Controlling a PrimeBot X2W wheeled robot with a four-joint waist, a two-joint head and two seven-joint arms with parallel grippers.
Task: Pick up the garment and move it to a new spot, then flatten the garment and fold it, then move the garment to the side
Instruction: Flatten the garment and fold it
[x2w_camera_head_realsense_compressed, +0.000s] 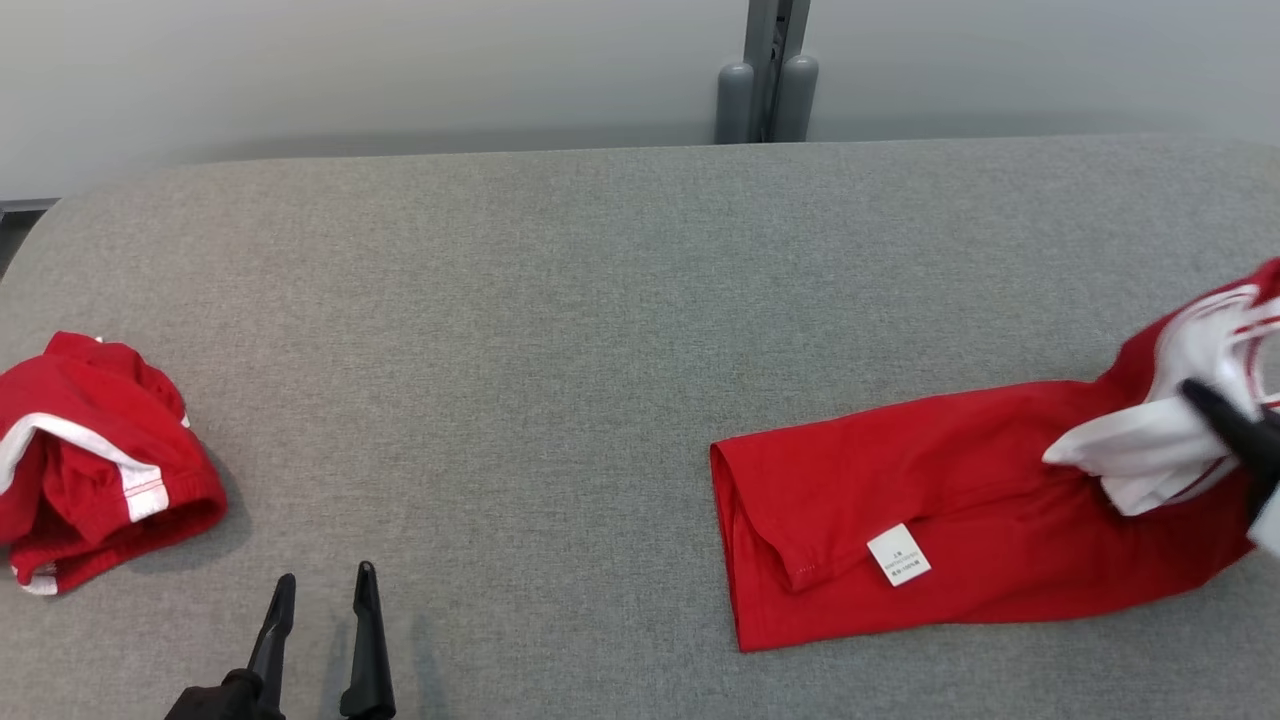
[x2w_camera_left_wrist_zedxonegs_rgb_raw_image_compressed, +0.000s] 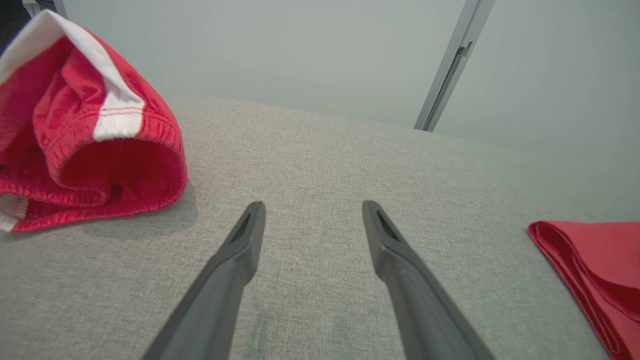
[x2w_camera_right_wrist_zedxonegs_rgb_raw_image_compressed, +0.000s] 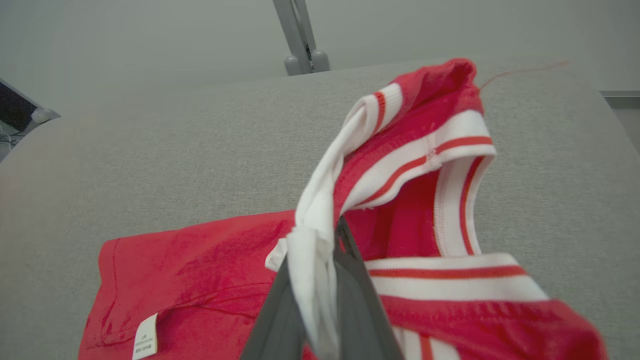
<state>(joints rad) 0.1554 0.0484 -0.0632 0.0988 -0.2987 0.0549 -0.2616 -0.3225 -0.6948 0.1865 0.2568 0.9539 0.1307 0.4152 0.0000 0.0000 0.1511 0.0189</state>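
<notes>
**A:** What is nearest on the grey woven-fabric surface (x2w_camera_head_realsense_compressed: 560, 330)?

**B:** At its near edge, toward its left end, the left fingers (x2w_camera_head_realsense_compressed: 366, 610): long, dark and spread wide, with nothing between them. They point toward the surface's far edge.

**A:** And a little farther in?

**B:** A crumpled red cloth bundle with white stripes (x2w_camera_head_realsense_compressed: 90, 450) lies at the left end of the surface, clear of those fingers.

**A:** Where is the thing to be folded?

**B:** The long red knit garment with white, red-striped trim (x2w_camera_head_realsense_compressed: 950, 480) stretches across the right half of the surface. Its folded hem points toward the middle, and a small white care label (x2w_camera_head_realsense_compressed: 898, 554) faces up. The trimmed end, at the surface's right end, is raised off the fabric.

**A:** Raised by what?

**B:** The right fingers (x2w_camera_right_wrist_zedxonegs_rgb_raw_image_compressed: 355, 285), clenched on a bunch of the white trim.

**A:** And beyond that?

**B:** Behind the surface's far edge, a grey metal post with two rounded cylinders (x2w_camera_head_realsense_compressed: 765, 80) stands against a pale wall
</notes>
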